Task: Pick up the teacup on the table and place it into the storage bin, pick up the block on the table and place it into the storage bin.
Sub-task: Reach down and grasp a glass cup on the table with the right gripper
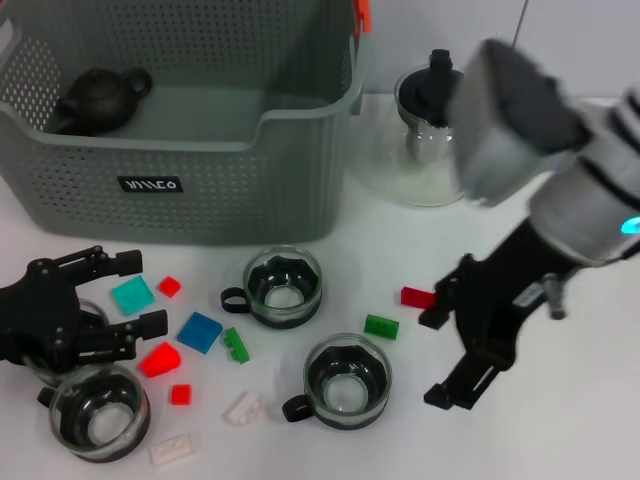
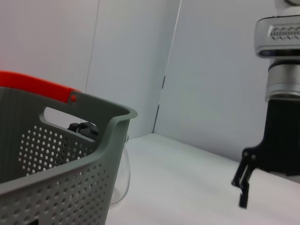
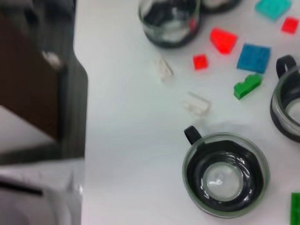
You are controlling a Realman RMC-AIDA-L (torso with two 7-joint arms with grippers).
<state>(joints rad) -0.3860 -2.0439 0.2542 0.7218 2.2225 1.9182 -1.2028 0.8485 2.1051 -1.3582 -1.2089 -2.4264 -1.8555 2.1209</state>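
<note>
Bin (image 1: 200,190) at far left holds only a teapot (image 1: 100,98), so no cup or block is in yet; left gripper (image 1: 120,295) spread empty by the near-left cup (image 1: 100,412), right gripper (image 1: 450,345) spread empty right of the middle cup (image 1: 345,378).

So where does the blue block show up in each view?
Head: blue block left of centre, below the storage bin.
Left wrist: not in it.
Right wrist: upper right.
Shared landmark: the green block right beside it in both.
</note>
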